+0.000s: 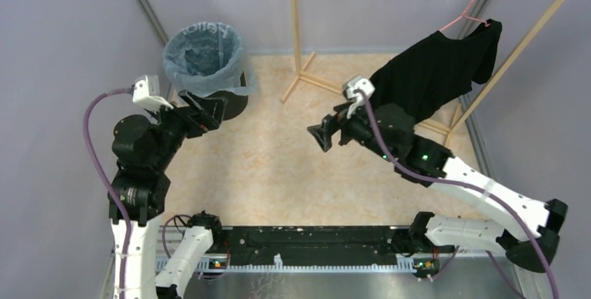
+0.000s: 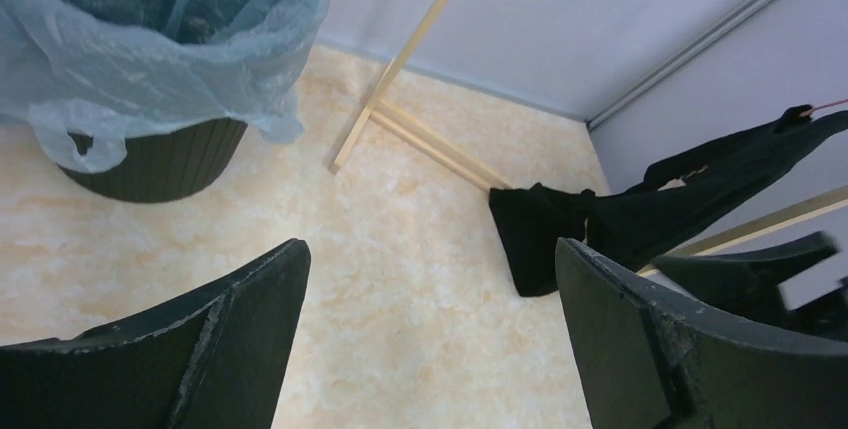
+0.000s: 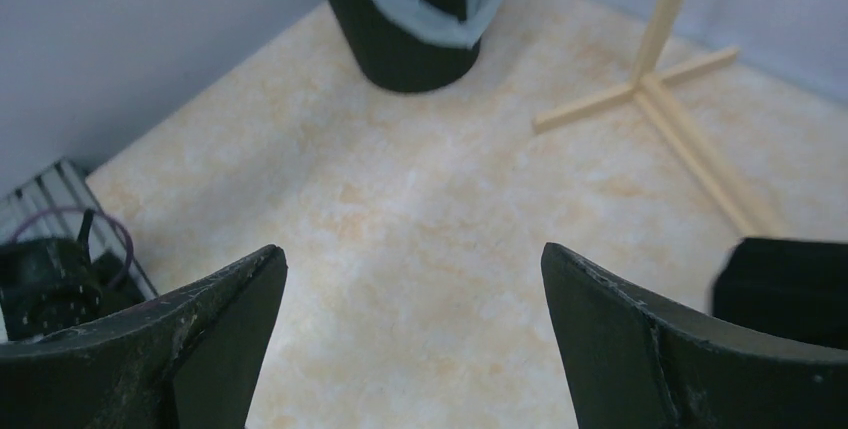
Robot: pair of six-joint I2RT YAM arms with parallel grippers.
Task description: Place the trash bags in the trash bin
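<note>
- The trash bin (image 1: 233, 102) stands at the far left corner of the beige tabletop (image 1: 279, 166), upright, with its black wall showing only below the plastic.
- The trash bag (image 1: 202, 51) is inside the trash bin. Its mouth is open, and its pale blue wrinkled film is turned out over the whole rim and hangs partway down the outside. One loose flap trails lower on the right side of the bin.
- Through the film I see only the dark inside of the bin. I cannot tell whether anything lies at the bottom.
- My left gripper (image 1: 209, 111) hangs just beside the bin's near side, with the forearm angled up toward it from the base. My fingers (image 2: 250, 319) there are spread wide with only bare tabletop between them. In my wrist view the bin sits up and to the left, apart from both tips.
- My right gripper (image 1: 324, 135) is well to the right of the bin, over open tabletop, and points left toward the bin's side. The arm reaches in long and low from the right. These fingers are also spread wide and grip nothing.
- Further right of the bin stands the wooden clothes rack (image 1: 298, 69), and a black T-shirt (image 1: 439, 69) hangs from it.
</note>
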